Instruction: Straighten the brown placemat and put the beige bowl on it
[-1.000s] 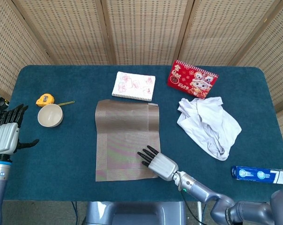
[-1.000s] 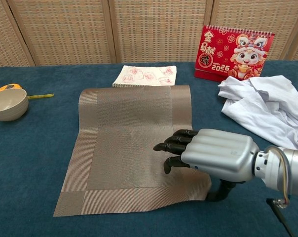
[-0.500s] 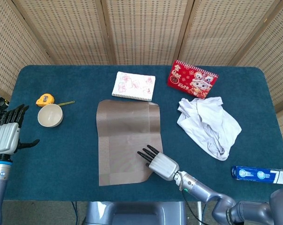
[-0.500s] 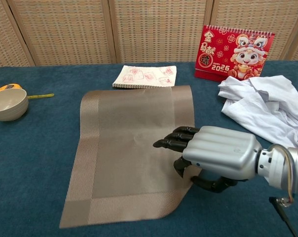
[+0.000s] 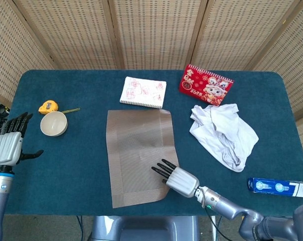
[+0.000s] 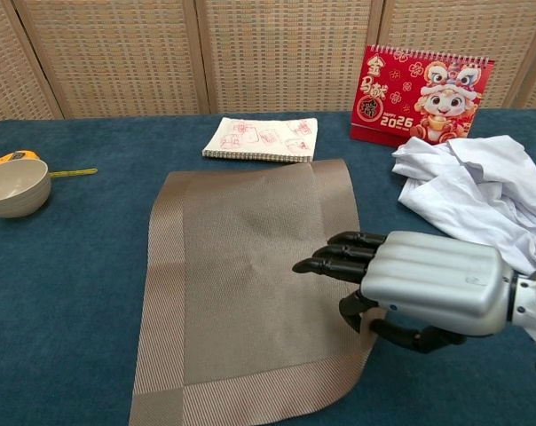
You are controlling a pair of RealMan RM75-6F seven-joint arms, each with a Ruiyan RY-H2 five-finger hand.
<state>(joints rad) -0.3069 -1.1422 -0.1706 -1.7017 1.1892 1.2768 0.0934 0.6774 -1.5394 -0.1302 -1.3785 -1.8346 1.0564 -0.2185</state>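
The brown placemat [image 5: 138,150] [image 6: 241,257] lies in the middle of the blue table, slightly askew, its near edge close to the table's front. My right hand [image 5: 177,179] [image 6: 423,288] holds the mat's near right edge, fingers on top and thumb curled beneath. The beige bowl [image 5: 54,123] [image 6: 13,187] stands empty at the left, well apart from the mat. At the far left edge of the head view, my left hand [image 5: 9,143] hovers with fingers spread, holding nothing, a little short of the bowl.
A sketch notebook [image 5: 143,92] [image 6: 262,138] touches the mat's far edge. A red calendar [image 5: 205,85] [image 6: 428,96] and a crumpled white cloth [image 5: 224,133] [image 6: 481,191] sit to the right. A yellow tape measure [image 5: 48,106] lies behind the bowl. A blue box [image 5: 279,187] lies front right.
My right hand has drawn back toward the front right with the mat's edge, sliding and turning the mat toward the table's front. The left hand has hardly moved.
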